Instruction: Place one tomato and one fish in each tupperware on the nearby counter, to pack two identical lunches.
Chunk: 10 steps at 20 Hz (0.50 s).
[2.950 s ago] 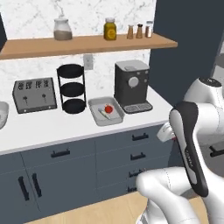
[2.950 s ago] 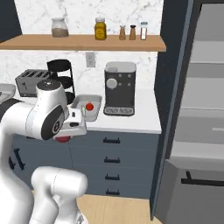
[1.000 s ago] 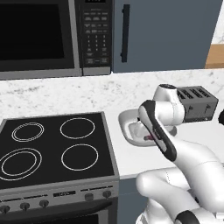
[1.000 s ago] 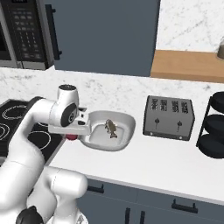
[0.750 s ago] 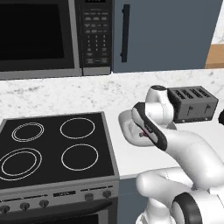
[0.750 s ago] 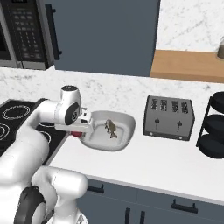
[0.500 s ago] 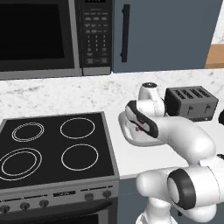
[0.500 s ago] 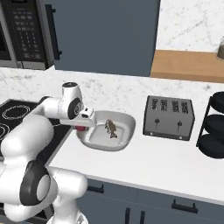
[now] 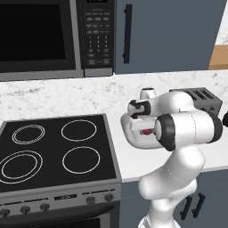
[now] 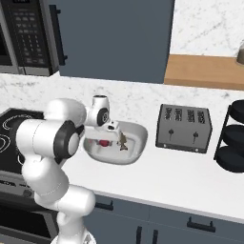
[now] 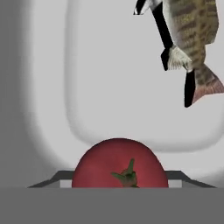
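While I look from the right base view, I see the arm bent low over a grey tupperware (image 10: pixel 138 136) that sits on the white counter (image 10: pixel 190 176). A red tomato (image 10: pixel 102 142) is held between the gripper's fingers, over the tray. A fish (image 10: pixel 122 140) lies in the tray, just beside the tomato.

From the hand view, the tomato (image 11: pixel 120 166) is very close at the bottom, with its little green stem on top. The fish (image 11: pixel 194 39) is up in the corner, brownish with stripes, and its tail points down. Both are over the pale floor of the tray (image 11: pixel 109 78). The fingers are pressed on the tomato.

From the left base view, the tomato (image 9: pixel 146 132) peeks out red between the arm's white parts. A grey toaster (image 10: pixel 184 127) stands on the counter near the tray. A black stovetop (image 9: pixel 53 151) is on the tray's other side, below a microwave (image 9: pixel 53 38).
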### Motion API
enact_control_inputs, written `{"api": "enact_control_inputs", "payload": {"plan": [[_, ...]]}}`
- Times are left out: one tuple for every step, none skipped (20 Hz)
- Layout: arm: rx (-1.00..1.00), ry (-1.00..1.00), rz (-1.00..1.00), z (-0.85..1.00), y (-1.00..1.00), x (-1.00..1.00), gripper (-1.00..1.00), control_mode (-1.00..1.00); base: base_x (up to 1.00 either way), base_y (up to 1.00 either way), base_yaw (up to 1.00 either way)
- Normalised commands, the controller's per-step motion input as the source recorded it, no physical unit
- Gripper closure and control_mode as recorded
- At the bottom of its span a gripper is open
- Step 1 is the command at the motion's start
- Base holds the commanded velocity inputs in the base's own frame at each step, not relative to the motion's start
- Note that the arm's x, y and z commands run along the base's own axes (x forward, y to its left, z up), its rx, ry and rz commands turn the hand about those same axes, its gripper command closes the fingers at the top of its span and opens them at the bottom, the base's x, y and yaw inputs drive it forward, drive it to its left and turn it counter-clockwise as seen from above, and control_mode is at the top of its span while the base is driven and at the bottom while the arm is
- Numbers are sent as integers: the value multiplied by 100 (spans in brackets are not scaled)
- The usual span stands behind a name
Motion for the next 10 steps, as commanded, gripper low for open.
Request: {"api": "enact_control_inputs", "payload": {"plan": [[0, 17, 1, -43, 0, 28, 100, -100, 0, 0, 0], [0, 13, 1, -45, 0, 27, 100, -100, 0, 0, 0], [0, 11, 1, -54, 9, 26, 100, -100, 0, 0, 0], [0, 9, 1, -61, 21, 27, 100, -100, 0, 0, 0], [0, 8, 1, -66, 23, 30, 100, -100, 0, 0, 0], [0, 5, 1, -71, 16, 48, 100, -100, 0, 0, 0], [0, 4, 1, -71, 9, 54, 100, -100, 0, 0, 0], [0, 9, 1, -55, 0, 44, 100, -100, 0, 0, 0], [0, 10, 0, -57, 0, 30, 100, -100, 0, 0, 0], [0, 11, 0, -64, 0, 34, 100, -100, 0, 0, 0]]}}
